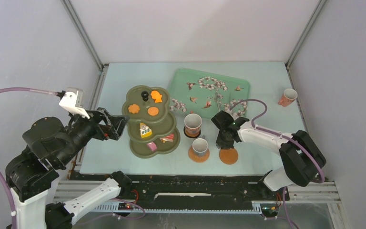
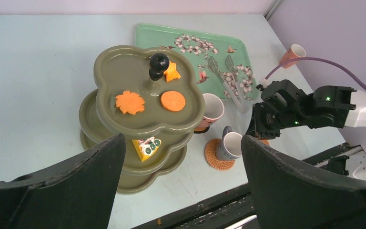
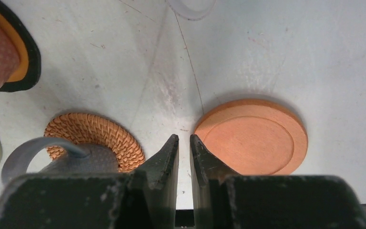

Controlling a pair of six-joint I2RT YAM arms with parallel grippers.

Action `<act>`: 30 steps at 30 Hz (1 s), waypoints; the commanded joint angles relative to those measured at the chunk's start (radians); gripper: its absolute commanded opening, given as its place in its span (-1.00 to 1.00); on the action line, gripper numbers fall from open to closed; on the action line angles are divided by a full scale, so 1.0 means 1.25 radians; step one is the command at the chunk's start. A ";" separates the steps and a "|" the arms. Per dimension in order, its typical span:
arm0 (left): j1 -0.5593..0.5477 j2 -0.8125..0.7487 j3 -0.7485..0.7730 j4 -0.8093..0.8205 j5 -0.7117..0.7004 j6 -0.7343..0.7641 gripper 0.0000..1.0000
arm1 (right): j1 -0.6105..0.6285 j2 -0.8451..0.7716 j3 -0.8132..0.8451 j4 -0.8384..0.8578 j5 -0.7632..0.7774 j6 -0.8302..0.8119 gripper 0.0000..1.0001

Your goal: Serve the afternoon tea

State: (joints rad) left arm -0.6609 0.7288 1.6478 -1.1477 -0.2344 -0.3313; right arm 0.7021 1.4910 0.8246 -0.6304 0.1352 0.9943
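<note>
Coaster beside nearly-closed, empty right end effector.

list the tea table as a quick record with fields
stand: three tiers, pastries on them
cups on coasters: two
spare cup: far right, no coaster
bare coaster: beside right gripper
tray: holds tongs
left gripper: open, facing stand
right gripper: nearly shut, empty

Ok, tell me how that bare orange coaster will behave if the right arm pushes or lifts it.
The bare coaster looks like rigid wood, so it probably won't flex. Lying flat on the smooth table, it should slide rather than tip. Its thin edge likely gives jaws little purchase.
</note>
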 commanded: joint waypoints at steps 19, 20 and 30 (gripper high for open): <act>-0.002 0.011 0.000 0.026 -0.012 0.042 0.97 | -0.462 -0.281 0.180 -0.122 0.087 -0.293 0.59; -0.002 0.012 0.001 0.026 -0.013 0.043 0.97 | -0.504 -0.266 0.205 -0.112 0.086 -0.301 0.92; -0.002 0.019 0.014 0.012 -0.070 0.041 0.97 | -0.792 -0.038 0.462 -0.084 0.129 -0.283 0.87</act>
State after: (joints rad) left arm -0.6609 0.7334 1.6417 -1.1400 -0.2729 -0.3035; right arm -0.1997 1.3495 1.2922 -0.7567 0.2436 0.6357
